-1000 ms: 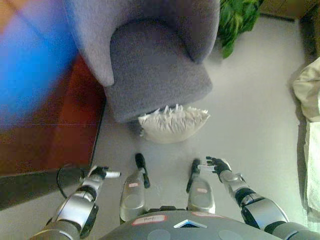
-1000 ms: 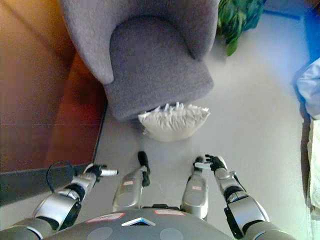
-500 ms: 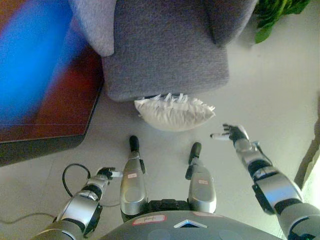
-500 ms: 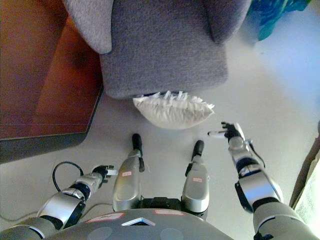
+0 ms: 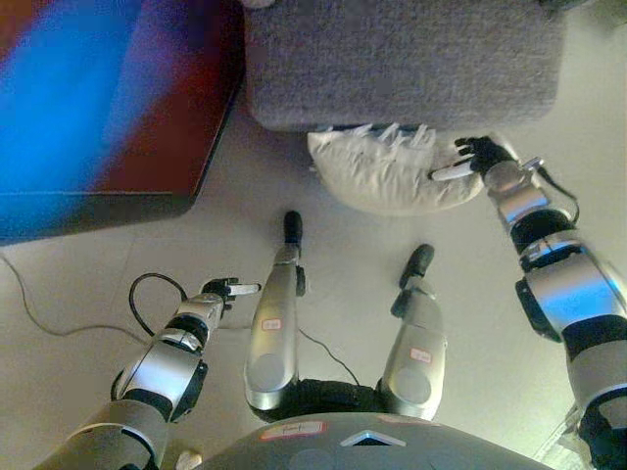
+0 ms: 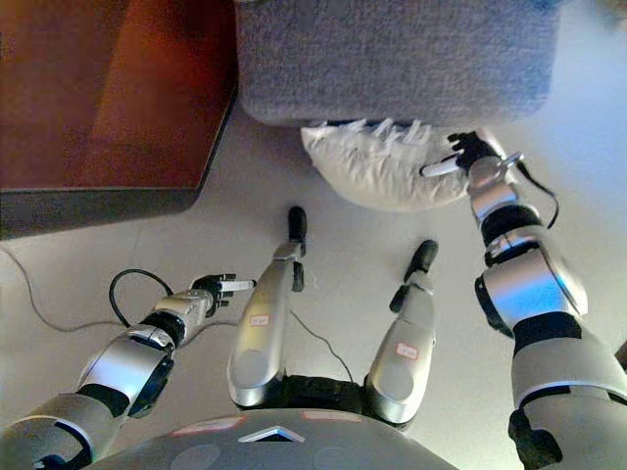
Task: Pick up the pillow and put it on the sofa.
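A cream pillow with a fringed edge lies on the floor against the front of the grey sofa chair. My right hand is at the pillow's right end, fingers extended and touching it, open. My left hand hangs low at the left above the floor, fingers relaxed and empty, far from the pillow. The same scene shows in the right eye view, with the pillow and right hand.
A dark red-brown low table stands left of the sofa chair. Pale floor lies around me.
The camera has tilted down and closer to the sofa. My right hand has reached forward from beside the pillow onto its right end. My left hand stays low.
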Tool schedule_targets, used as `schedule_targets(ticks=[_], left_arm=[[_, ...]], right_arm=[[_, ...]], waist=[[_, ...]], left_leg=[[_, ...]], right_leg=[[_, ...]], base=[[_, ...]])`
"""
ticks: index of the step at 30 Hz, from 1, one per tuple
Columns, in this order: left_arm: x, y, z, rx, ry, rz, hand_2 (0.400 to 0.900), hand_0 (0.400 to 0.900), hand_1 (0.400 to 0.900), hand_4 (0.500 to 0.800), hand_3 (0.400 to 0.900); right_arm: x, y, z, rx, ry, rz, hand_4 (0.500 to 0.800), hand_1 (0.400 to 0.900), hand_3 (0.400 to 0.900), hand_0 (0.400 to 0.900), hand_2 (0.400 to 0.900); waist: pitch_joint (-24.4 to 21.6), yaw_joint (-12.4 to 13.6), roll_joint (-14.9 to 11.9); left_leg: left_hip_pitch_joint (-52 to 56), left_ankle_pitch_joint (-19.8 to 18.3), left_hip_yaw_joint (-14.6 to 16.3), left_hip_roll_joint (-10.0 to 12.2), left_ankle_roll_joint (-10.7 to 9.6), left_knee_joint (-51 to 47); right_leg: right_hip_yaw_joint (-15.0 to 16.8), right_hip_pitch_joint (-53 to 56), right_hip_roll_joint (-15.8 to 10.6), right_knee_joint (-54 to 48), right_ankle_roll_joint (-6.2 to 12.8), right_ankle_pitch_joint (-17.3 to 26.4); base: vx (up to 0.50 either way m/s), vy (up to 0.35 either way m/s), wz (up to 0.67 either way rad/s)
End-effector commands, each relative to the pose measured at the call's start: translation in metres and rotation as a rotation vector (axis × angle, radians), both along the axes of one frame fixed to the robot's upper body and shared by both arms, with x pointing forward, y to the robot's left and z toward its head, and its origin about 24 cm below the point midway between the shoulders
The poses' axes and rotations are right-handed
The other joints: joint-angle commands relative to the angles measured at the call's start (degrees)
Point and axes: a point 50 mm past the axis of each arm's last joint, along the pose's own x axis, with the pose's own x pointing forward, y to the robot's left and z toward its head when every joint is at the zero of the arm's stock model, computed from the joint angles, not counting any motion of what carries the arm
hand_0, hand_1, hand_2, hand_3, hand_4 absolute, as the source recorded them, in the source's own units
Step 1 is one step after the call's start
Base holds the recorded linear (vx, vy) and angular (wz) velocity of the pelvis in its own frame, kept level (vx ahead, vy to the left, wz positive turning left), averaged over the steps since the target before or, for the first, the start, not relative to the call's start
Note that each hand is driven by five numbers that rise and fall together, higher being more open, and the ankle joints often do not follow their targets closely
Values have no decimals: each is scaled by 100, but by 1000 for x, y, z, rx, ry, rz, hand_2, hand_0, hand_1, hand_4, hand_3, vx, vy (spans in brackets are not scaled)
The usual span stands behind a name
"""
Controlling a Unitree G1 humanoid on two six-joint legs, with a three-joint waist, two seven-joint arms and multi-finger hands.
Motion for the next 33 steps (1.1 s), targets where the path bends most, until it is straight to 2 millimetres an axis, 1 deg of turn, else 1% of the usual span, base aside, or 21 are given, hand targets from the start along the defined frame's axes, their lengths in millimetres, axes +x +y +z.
schedule_targets(ticks=[1, 3, 5, 8, 11, 14, 18, 20, 21, 23, 25, 26, 28, 29, 33], left_arm=[[-79, 37, -32, 23, 115, 50, 900, 900, 900, 800, 900], [-91, 38, -35, -11, 115, 40, 900, 900, 900, 800, 900], [-97, 38, -37, -27, 111, 33, 900, 900, 900, 800, 900], [-96, 38, -35, -52, 94, 26, 900, 900, 900, 800, 900], [-92, 35, -33, -76, 75, 24, 900, 900, 900, 800, 900], [-87, 31, -31, -97, 55, 20, 900, 900, 900, 800, 900], [-84, 26, -29, -118, 32, 17, 900, 900, 900, 800, 900], [-85, 24, -29, -132, 25, 16, 900, 900, 900, 800, 900], [-86, 22, -30, -144, 19, 21, 900, 900, 900, 800, 900], [-87, 22, -30, -155, 12, 21, 900, 900, 900, 800, 900], [-91, 23, -30, -164, 11, 20, 900, 900, 900, 800, 900], [-93, 24, -30, -166, 13, 21, 900, 900, 900, 800, 900], [-98, 26, -31, -167, 16, 21, 900, 900, 900, 800, 900], [-101, 27, -32, -169, 13, 19, 900, 900, 900, 800, 900], [-107, 28, -32, -173, 4, 18, 900, 900, 900, 800, 900]], right_arm=[[-2, -42, 60, -243, -89, -63, 800, 900, 900, 900, 900], [-5, -52, 72, -359, -62, -75, 800, 900, 900, 900, 900], [-7, -59, 83, -489, -24, -73, 800, 900, 900, 900, 900], [-8, -64, 103, -707, 23, -69, 800, 900, 900, 900, 900], [-7, -64, 119, -831, 58, -73, 800, 900, 900, 900, 900], [-5, -61, 129, -851, 59, -78, 800, 900, 900, 900, 900], [-4, -59, 134, -852, 44, -78, 800, 900, 900, 900, 900], [-3, -58, 138, -849, 24, -82, 800, 900, 900, 900, 900], [-2, -56, 144, -853, 8, -90, 800, 900, 900, 900, 900], [-1, -55, 150, -802, -14, -95, 800, 900, 900, 900, 900], [1, -51, 153, -703, -37, -66, 800, 900, 900, 900, 900], [2, -50, 154, -659, -56, -56, 500, 400, 400, 400, 400], [2, -48, 157, -626, -84, -36, 500, 400, 400, 400, 400], [3, -46, 162, -608, -120, -22, 500, 400, 400, 400, 400], [2, -46, 167, -577, -180, 4, 500, 400, 400, 400, 400]], waist=[[65, 214, 393], [65, 240, 553], [65, 270, 649], [65, 316, 760], [65, 370, 839], [65, 404, 920], [65, 465, 1026], [65, 496, 1089], [65, 517, 1135], [65, 554, 1206], [65, 590, 1269], [65, 602, 1289], [65, 620, 1306], [65, 636, 1317], [65, 638, 1299]], left_leg=[[-129, -90, -224, -26, -49, -256], [-198, -32, -182, -53, -48, -339], [-244, 7, -163, -58, -44, -400], [-376, 74, -174, -80, -36, -457], [-456, 134, -182, -102, -35, -540], [-553, 206, -189, -127, -27, -625], [-635, 264, -231, -179, -12, -706], [-675, 285, -240, -191, -4, -729], [-702, 304, -232, -201, -5, -751], [-744, 336, -227, -218, -4, -790], [-779, 359, -222, -234, -2, -810], [-784, 365, -217, -237, -7, -812], [-784, 363, -214, -245, -9, -813], [-808, 368, -213, -239, -8, -818], [-787, 370, -190, -226, -14, -848]], right_leg=[[418, -853, -159, 602, -112, -79], [436, -960, -146, 585, -112, -85], [435, -1015, -152, 558, -111, -84], [434, -1146, -150, 519, -99, -57], [402, -1220, -145, 452, -68, -23], [409, -1338, -118, 406, -57, 17], [416, -1443, -104, 367, -49, 43], [419, -1498, -114, 376, -46, 41], [414, -1535, -119, 381, -46, 38], [401, -1587, -133, 374, -43, 41], [399, -1641, -142, 387, -47, 40], [393, -1655, -147, 399, -48, 37], [393, -1667, -141, 408, -55, 26], [391, -1691, -138, 415, -57, 20], [372, -1678, -116, 396, -55, 22]], base=[[-53, 192, 4], [-37, 172, -4], [-29, 106, -4], [-38, 59, 0], [-40, 28, 5], [-37, 31, 7], [-32, 27, 9], [-27, 47, 10], [-27, 48, 11], [-30, 36, 13], [-23, 33, 9], [-4, 38, 2], [0, 12, -2], [-1, 17, -5], [8, 14, -9]])
